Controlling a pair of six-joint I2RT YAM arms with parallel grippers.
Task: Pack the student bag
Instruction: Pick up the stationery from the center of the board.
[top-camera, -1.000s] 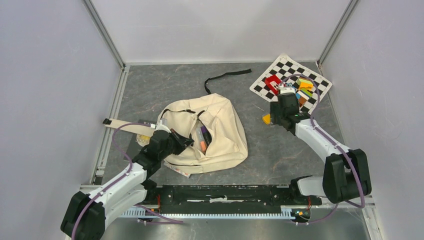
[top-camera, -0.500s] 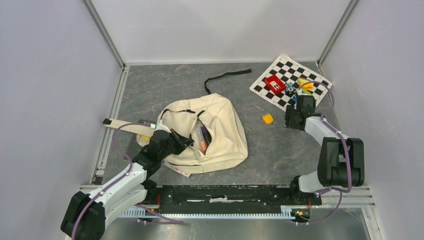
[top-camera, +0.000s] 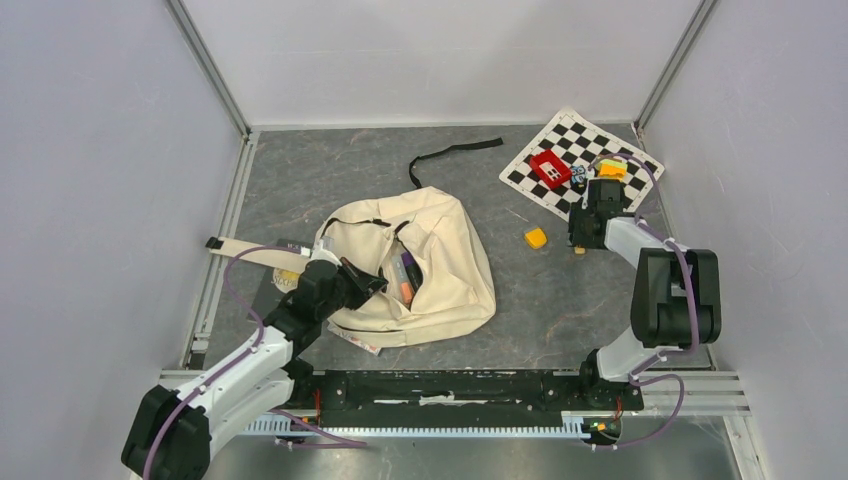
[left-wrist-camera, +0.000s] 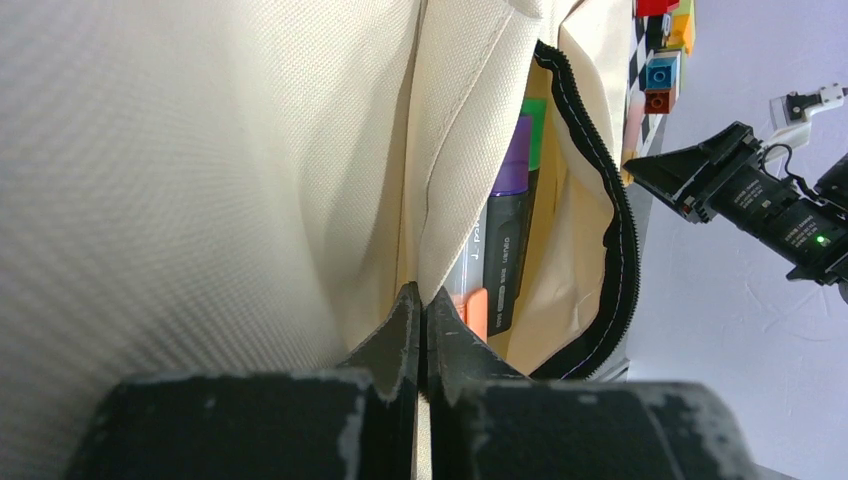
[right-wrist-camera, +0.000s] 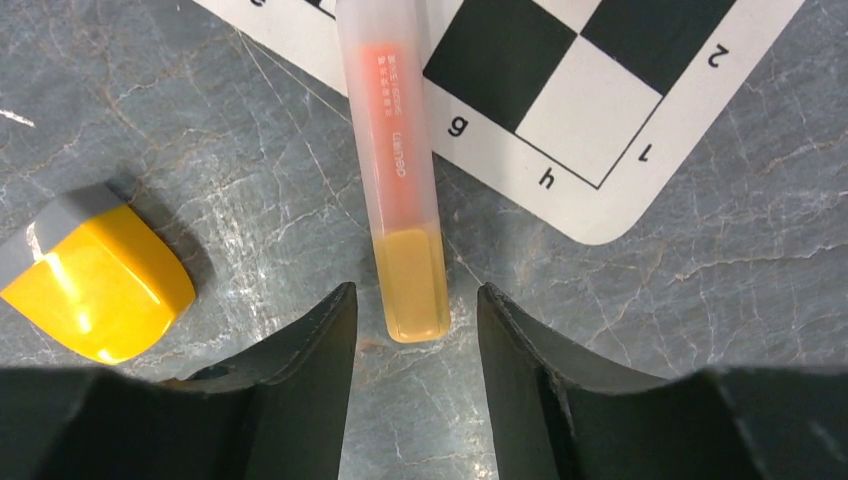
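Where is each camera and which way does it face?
Top external: above and behind the robot, looking down at the table; left arm, right arm and student bag show.
Left wrist: on the left arm, facing along its jaws, shut on the bag's cloth, into its open pocket.
Right wrist: on the right arm, facing down between open jaws at an orange highlighter across the checkered mat's edge.
Shared: top and left wrist show the bag.

The student bag (top-camera: 450, 262) was cream, its zipper (left-wrist-camera: 612, 200) black. The table (top-camera: 350, 170) was grey with a marble pattern. The chessboard mat (right-wrist-camera: 600, 130) had black and white squares. The highlighter (right-wrist-camera: 395, 150) was orange, the small block (right-wrist-camera: 100, 285) yellow with a grey end.
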